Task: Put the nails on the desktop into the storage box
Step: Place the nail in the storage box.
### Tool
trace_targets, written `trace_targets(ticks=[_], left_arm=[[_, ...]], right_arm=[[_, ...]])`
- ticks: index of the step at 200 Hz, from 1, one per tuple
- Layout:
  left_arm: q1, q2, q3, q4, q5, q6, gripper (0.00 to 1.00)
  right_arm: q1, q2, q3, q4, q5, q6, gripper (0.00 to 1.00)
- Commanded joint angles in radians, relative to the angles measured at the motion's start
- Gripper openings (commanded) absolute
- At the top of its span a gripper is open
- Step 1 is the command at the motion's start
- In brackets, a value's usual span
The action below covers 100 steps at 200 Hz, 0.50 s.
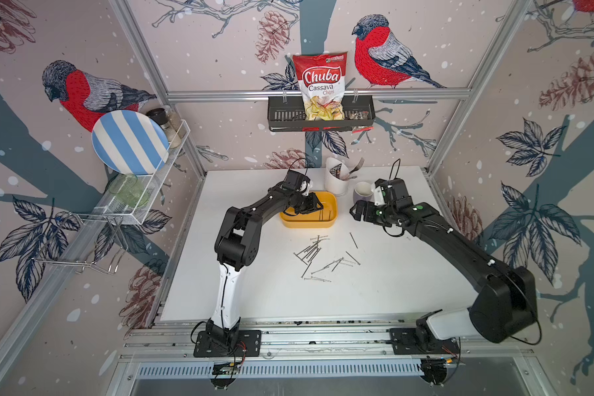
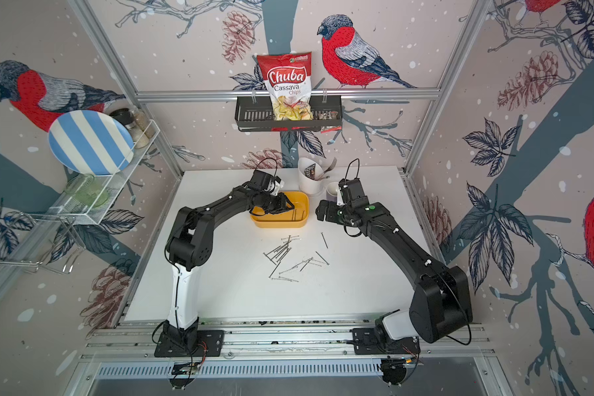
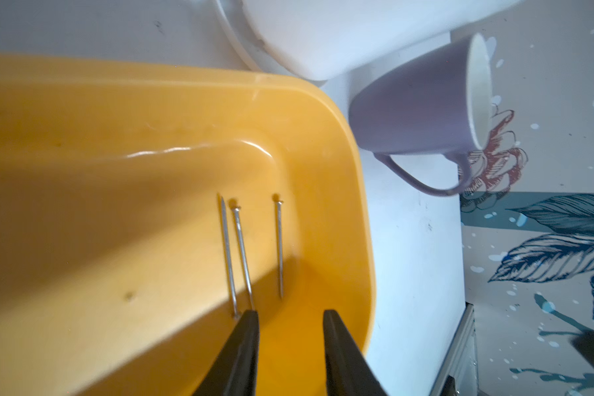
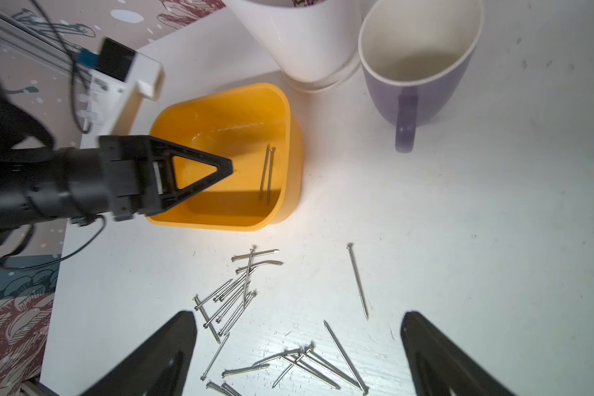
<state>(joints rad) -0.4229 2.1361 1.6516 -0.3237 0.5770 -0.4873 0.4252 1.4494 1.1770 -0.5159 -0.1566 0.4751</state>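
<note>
The left pincer hangs partly open and empty over the storage box, which sits far-centre on the table. The right pincer gapes wide and empty, just right of the box. Loose nails lie mid-table. The left wrist view shows three nails in the box; the right wrist view shows only two.

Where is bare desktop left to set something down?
Bare: the desktop strip between the nails and its near edge; the far corner left of the storage box. Crowded: box, cutlery holder and mug packed together.
</note>
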Motion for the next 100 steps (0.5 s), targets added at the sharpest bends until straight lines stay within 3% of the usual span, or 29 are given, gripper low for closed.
trace_targets(ticks=[1,53,100], left_arm=[[0.002,-0.092,-0.064,-0.005,0.030,0.051,0.37],[0.036,-0.301,-0.302,0.039,0.054,0.059,0.39],[0.037,-0.428,-0.440,0.089,0.009,-0.018,0.40]], right_arm=[[0.001,0.058,0.035,-0.095,0.009,0.028,0.92],[0.023,0.261,0.129,-0.222,0.083,-0.059,0.71],[0.028,0.384,0.162,-0.216,0.092,-0.172,0.60]])
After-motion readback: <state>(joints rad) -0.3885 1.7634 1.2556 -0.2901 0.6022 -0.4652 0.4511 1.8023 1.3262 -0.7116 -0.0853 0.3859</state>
